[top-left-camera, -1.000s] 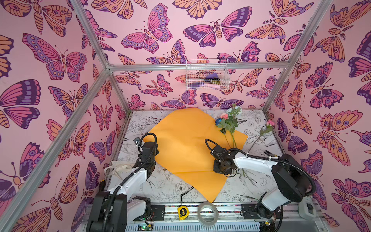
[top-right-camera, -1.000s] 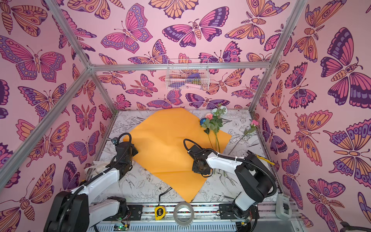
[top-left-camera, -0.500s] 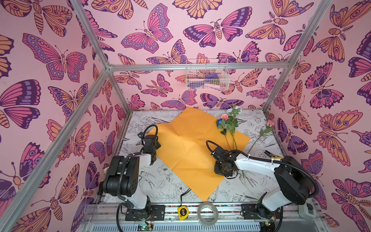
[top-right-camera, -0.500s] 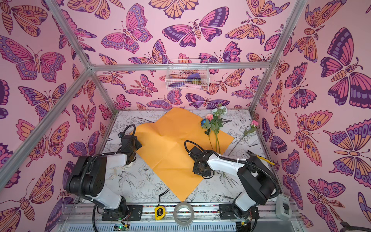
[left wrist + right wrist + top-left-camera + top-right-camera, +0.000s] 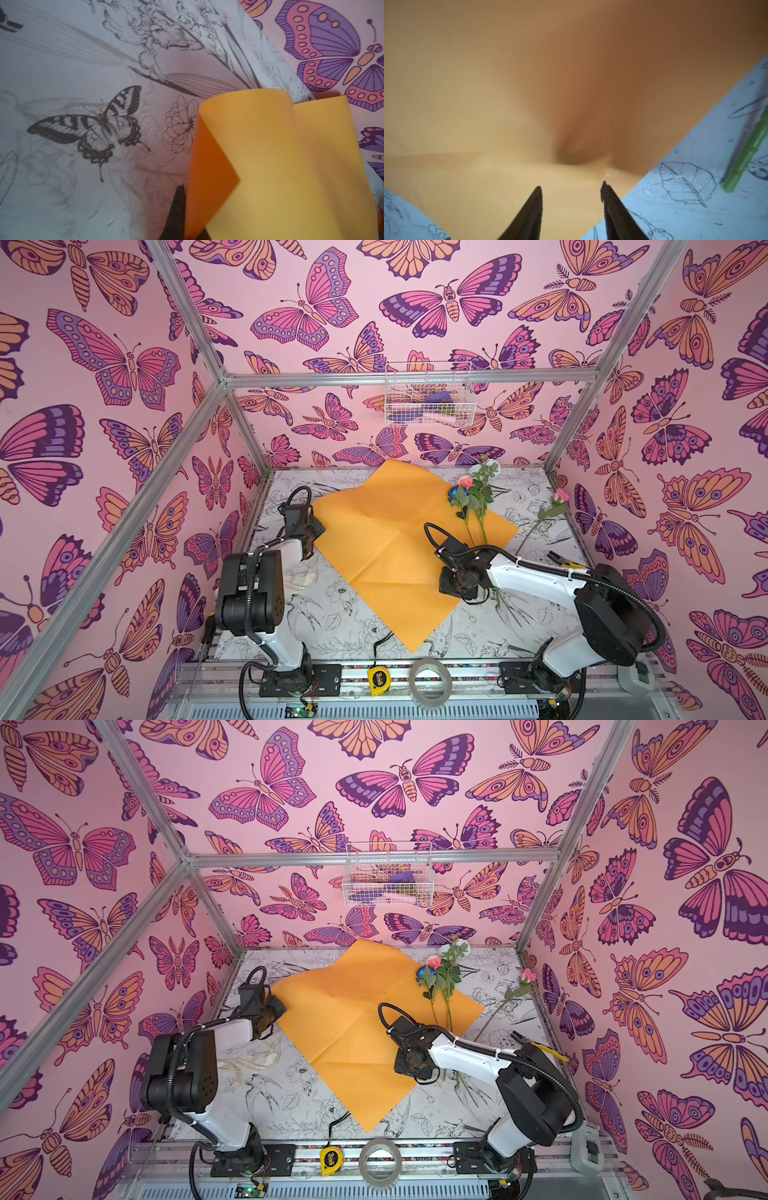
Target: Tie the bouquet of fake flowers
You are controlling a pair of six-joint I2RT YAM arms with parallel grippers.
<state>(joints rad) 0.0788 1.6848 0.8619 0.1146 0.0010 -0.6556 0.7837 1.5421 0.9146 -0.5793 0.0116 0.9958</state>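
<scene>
Saw orange wrapping paper (image 5: 386, 539) spread across frame centre in both top views. Three fake flowers (image 5: 473, 497) lay loose at sheet's upper right, stems running down toward right arm; lone pink rose (image 5: 561, 495) lay apart, farther right. My left gripper (image 5: 312, 531) was clamped on sheet's left corner, curling it up. My right gripper (image 5: 571, 184) stood parted over sheet's lower-right edge, holding nothing.

The left claw (image 5: 312, 531) is pinched tight on a folded-back sheet corner; the right claw (image 5: 571, 188) points down, fingers (image 5: 532, 212) parted
</scene>
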